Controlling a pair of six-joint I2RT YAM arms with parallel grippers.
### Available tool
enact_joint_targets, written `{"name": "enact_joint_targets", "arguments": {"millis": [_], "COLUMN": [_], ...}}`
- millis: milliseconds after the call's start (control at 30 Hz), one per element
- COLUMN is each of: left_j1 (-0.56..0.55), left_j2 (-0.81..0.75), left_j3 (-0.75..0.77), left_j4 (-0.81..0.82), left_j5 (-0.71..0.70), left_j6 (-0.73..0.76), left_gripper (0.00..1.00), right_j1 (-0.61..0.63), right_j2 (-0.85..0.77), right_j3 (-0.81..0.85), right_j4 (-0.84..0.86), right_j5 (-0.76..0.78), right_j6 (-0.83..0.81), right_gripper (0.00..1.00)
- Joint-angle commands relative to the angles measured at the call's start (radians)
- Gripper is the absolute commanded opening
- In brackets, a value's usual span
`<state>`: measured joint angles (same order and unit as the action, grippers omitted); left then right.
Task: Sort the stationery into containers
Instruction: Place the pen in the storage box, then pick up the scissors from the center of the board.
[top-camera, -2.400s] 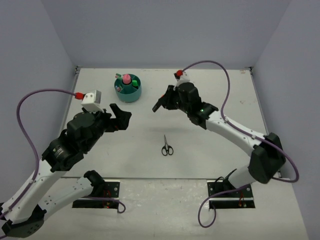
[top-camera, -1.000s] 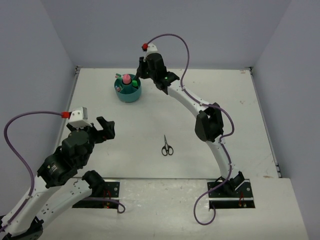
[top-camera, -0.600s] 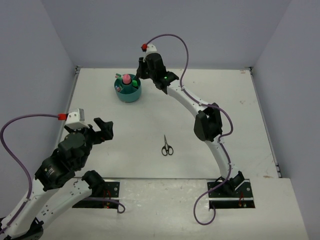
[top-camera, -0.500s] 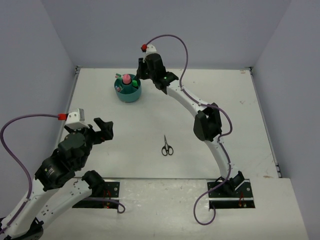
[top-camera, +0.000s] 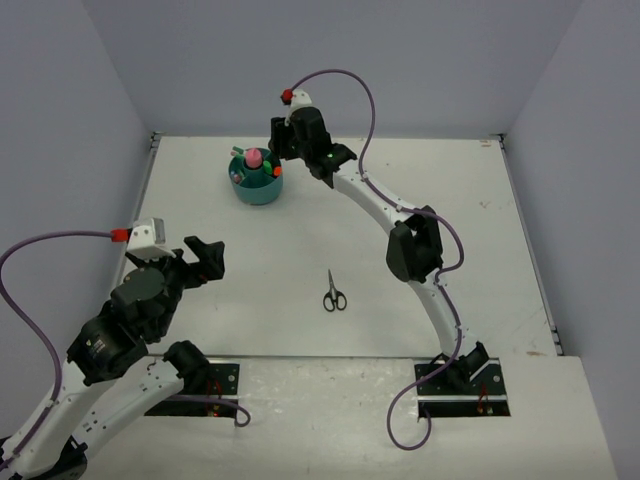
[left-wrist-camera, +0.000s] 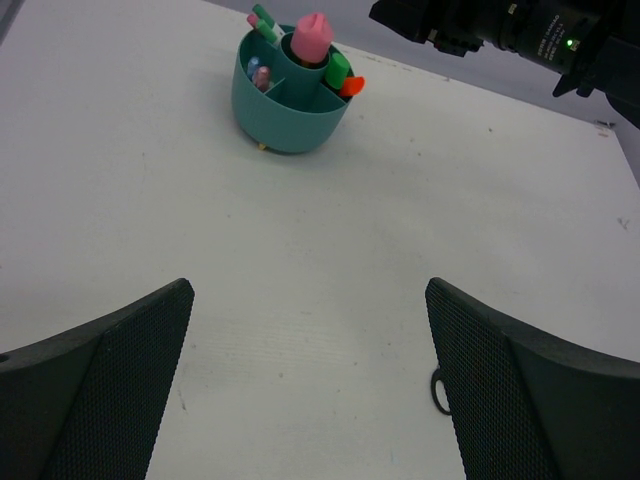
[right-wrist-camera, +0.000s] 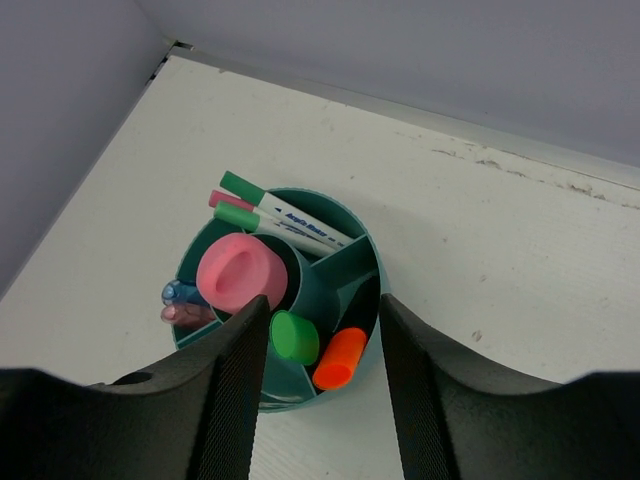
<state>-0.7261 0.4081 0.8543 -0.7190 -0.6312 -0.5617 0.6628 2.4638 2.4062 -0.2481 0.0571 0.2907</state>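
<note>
Now the right gripper (right-wrist-camera: 323, 320) is hovering just above the organiser (left-wrist-camera: 285, 115), jaws apart and empty over the orange-capped highlighter (right-wrist-camera: 340, 358) sitting inside — best be rising straight up, clear of its cap, before seeking the scissors (top-camera: 335, 296) lying well apart from it.

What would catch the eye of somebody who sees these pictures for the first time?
The round teal organiser at the far side of the table, left of centre, draws the eye first, with a pink tube in its centre well and a green cap and an orange cap beside it. The right gripper hovers over it, jaws apart. Black-handled scissors lie alone near the table's middle.
</note>
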Motion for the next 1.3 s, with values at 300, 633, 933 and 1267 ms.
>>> {"name": "enact_joint_targets", "arguments": {"millis": [300, 633, 933, 1267], "left_j1": [0.004, 0.01, 0.011, 0.014], "left_j2": [0.061, 0.109, 0.311, 0.366], "left_j3": [0.005, -0.001, 0.011, 0.003], "left_j4": [0.024, 0.038, 0.071, 0.074], "left_j5": [-0.012, 0.024, 0.171, 0.184], "left_j6": [0.022, 0.031, 0.038, 0.036], "left_gripper": [1.0, 1.0, 1.0, 1.0], "right_j1": [0.004, 0.009, 0.109, 0.206], "right_j2": [-0.471, -0.935, -1.01, -0.82], "right_j3": [-0.237, -1.06, -1.318, -1.315], "right_j4": [-0.224, -0.282, -0.251, -0.341], "right_j5": [0.047, 0.079, 0.107, 0.168], "right_j6": [0.011, 0.154, 0.214, 0.263], "right_gripper": [0.65, 0.48, 0.35, 0.3]}}
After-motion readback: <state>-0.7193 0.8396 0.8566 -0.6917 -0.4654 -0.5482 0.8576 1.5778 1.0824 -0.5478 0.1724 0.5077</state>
